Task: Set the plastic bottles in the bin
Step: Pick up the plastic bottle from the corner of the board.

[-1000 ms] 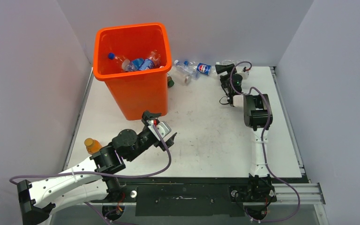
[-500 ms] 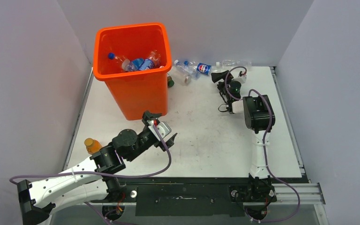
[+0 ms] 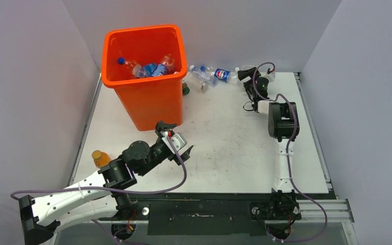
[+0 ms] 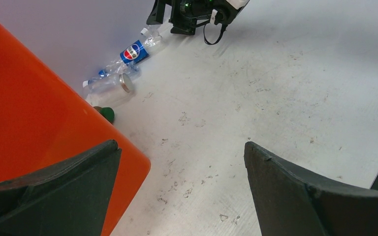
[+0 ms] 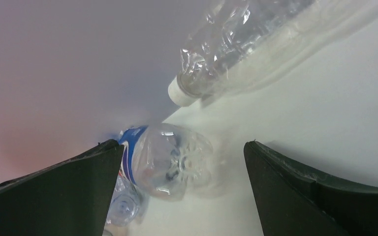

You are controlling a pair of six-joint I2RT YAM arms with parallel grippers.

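The right gripper [image 3: 244, 75] is back at the far edge of the scuffed white table [image 3: 224, 148], close to the grey back wall [image 3: 235, 30]. Half a second ago it sat nearer and further left, leaving the crumpled clear plastic bottle with a white cap [image 5: 236, 54] plain in the overhead view; now it has swung out again and the arm covers much of that bottle. Its fingers are spread wide and hold nothing. In the right wrist view the clear plastic bottle with a blue label [image 5: 170, 160] lies base-on between them, untouched, while the white-capped one lies above and to the right, apart from both fingers. The shift therefore reads as a re-aim rather than a pick, and no bottle has moved closer to the tall bright-orange plastic bin [image 3: 148, 102], which stands at the far left with several plastic bottles [image 3: 150, 69] already inside. The left gripper [image 3: 177, 136] has not moved: it hovers by the bin's near corner, fingers wide apart and empty. Still outside the bin are the cluster along the wall, a green bottle [image 4: 107, 114] peeping from behind the bin's corner, and a squat orange plastic bottle [image 3: 100, 158] at the table's left edge, so the task looks partly done.
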